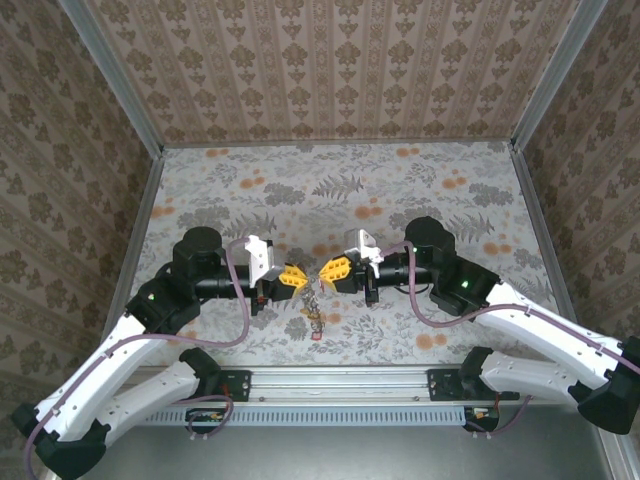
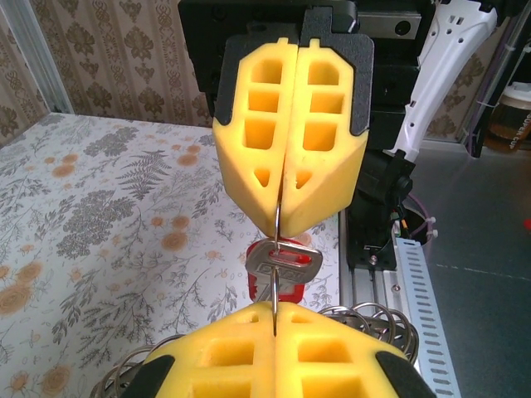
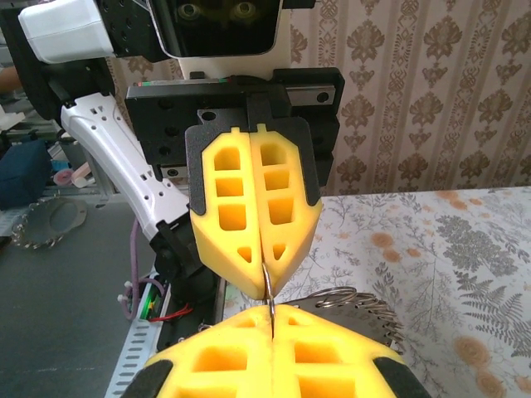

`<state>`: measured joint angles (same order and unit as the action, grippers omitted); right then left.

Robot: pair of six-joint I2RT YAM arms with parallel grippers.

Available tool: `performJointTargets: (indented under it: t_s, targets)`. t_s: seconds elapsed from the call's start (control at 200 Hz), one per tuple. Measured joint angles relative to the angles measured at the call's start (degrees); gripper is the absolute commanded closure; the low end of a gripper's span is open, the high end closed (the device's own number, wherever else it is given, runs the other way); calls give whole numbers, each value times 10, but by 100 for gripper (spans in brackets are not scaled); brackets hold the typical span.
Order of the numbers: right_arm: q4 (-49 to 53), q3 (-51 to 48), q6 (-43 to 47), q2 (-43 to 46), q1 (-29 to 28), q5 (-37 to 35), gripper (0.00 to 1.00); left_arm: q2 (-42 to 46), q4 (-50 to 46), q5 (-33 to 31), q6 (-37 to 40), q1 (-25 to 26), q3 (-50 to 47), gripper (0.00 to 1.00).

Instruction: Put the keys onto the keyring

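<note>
1. Closest, bottom centre of left wrist view: left gripper (image 2: 275,308), clamped tight on keyring (image 2: 275,242) wire.
2. Facing it from above: right gripper (image 2: 283,217), likewise closed on that wire.
3. Between both, mid frame, hanging at the wire: red-headed key (image 2: 284,264).

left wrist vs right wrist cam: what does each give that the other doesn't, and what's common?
Left wrist: the red-headed key, seemingly threaded on the thin strand of the keyring stretched between the grippers, above the floral table.
Right wrist: the left arm's white link and a blue bag beyond the table edge.
Both: left gripper and right gripper tip to tip, jaws shut on that strand, with silvery coils bunched beside the near fingers.
</note>
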<state>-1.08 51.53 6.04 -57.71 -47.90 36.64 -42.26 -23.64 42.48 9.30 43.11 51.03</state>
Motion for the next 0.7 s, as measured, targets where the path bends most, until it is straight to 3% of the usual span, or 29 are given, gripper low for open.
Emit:
performJointTargets:
  t_s: [0.7]
  targets:
    - [-1,0,0,-12,0,3,100,7,0,0,0,3,0,100]
